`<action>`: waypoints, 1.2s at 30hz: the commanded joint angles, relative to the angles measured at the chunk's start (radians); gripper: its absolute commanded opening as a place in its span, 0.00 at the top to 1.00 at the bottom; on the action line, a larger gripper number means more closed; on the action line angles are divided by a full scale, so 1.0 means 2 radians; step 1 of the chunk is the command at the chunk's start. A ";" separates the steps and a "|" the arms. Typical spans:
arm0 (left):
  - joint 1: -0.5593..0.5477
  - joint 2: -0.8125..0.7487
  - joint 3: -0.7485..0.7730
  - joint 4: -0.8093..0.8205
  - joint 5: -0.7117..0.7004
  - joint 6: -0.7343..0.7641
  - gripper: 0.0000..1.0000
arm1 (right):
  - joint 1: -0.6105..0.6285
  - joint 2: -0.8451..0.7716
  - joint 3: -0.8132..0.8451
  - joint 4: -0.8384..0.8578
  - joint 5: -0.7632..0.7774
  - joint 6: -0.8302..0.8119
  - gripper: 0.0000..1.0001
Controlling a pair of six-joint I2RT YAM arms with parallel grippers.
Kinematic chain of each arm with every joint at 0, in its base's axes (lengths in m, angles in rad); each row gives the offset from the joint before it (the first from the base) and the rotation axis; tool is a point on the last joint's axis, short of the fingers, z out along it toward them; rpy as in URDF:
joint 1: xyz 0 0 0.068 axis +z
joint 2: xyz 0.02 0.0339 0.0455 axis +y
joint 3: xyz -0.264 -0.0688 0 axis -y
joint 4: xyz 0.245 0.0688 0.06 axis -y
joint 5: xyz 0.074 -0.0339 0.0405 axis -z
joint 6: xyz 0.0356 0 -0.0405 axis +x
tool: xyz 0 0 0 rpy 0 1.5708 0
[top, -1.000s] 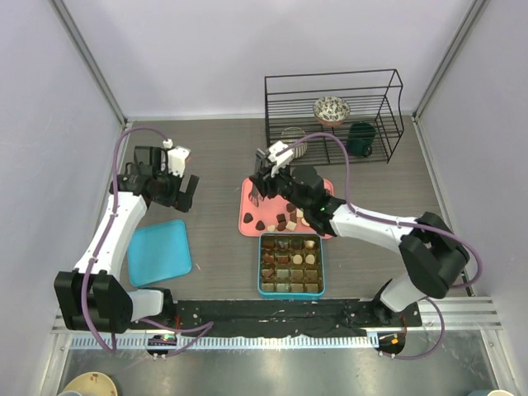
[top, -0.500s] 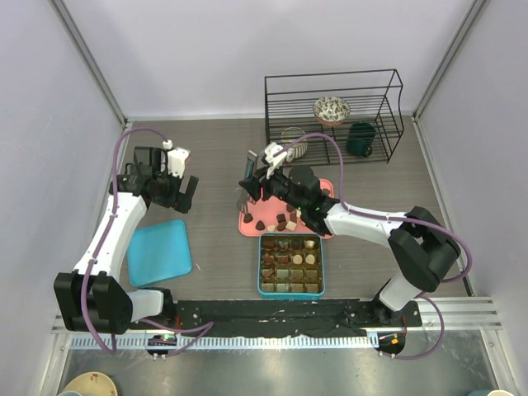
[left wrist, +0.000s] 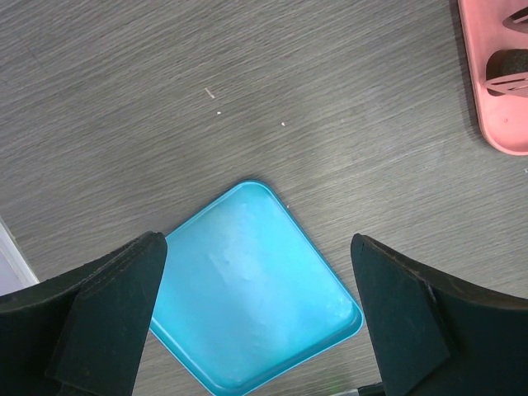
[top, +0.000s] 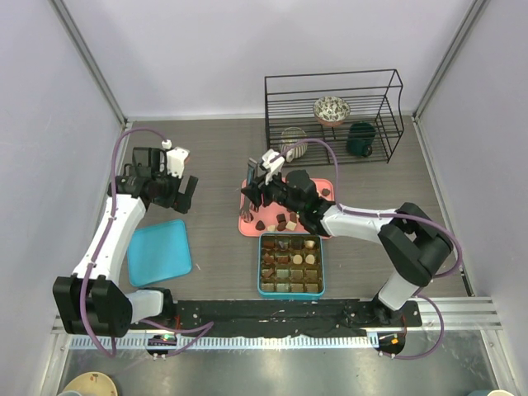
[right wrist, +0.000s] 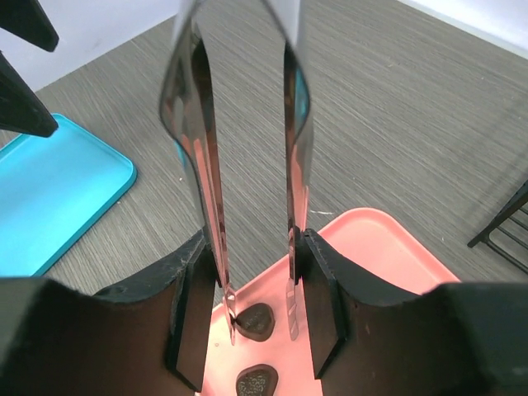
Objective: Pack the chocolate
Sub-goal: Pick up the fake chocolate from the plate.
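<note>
Chocolate [top: 280, 221] sits in small bits on the pink tray [top: 246, 221] in the middle of the table [top: 214, 157], some dark brown and some lighter. More bits fill the little brown spaces of the teal box [top: 289, 291], which lies just in front of the pink tray, nearer the arms. The right gripper [top: 266, 191] hangs over the far left part of the tray. Its two fingers are squeezed on a pair of shiny metal tongs [right wrist: 202, 124], one finger on each side. The tongs point down at the tray, and their two thin tips are a little way apart. A dark, heart-like bit of chocolate [right wrist: 256, 320] lies on the tray between the tips. I cannot tell if the tips touch it. Another dark bit lies just next to it. The left gripper [top: 177, 194] is far off to the left, up above the table, with its fingers spread as wide as they go and nothing in them. A flat blue lid [left wrist: 256, 289] lies on the table below it. At the back stands a black wire rack [top: 330, 91] with a patterned bowl [top: 332, 109] and a dark green cup [top: 360, 139] in it.
</note>
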 commanded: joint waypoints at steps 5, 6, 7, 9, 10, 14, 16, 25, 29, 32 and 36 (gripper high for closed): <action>0.002 -0.022 0.010 -0.008 -0.011 0.011 0.00 | -0.001 0.013 0.000 0.044 0.000 0.002 0.53; 0.002 -0.021 0.010 -0.008 -0.010 0.011 0.00 | -0.001 0.013 -0.001 0.044 0.000 0.003 0.54; 0.001 -0.021 0.011 -0.008 -0.010 0.011 0.00 | -0.001 0.013 -0.003 0.044 -0.001 0.004 0.54; 0.001 -0.021 0.011 -0.008 -0.011 0.011 0.00 | -0.001 0.011 -0.006 0.042 -0.001 0.004 0.56; 0.001 -0.022 0.012 -0.008 -0.009 0.011 0.00 | -0.001 0.009 -0.007 0.041 -0.001 0.003 0.58; 0.002 -0.022 0.012 -0.009 -0.008 0.011 0.00 | -0.001 -0.004 -0.001 0.013 0.010 -0.009 0.65; 0.001 -0.023 0.012 -0.011 -0.007 0.011 0.00 | -0.001 -0.017 0.005 0.004 0.016 -0.016 0.68; 0.001 -0.033 0.009 -0.013 -0.007 0.014 0.00 | 0.005 -0.130 0.027 -0.064 0.027 -0.055 0.74; 0.002 -0.032 0.010 -0.013 -0.005 0.017 0.00 | 0.023 -0.199 0.010 -0.138 0.031 -0.062 0.74; 0.001 -0.030 0.009 -0.012 -0.004 0.018 0.00 | 0.051 -0.261 -0.018 -0.187 0.050 -0.066 0.74; 0.001 -0.032 0.009 -0.011 -0.004 0.020 0.00 | 0.106 -0.326 -0.060 -0.245 0.091 -0.055 0.74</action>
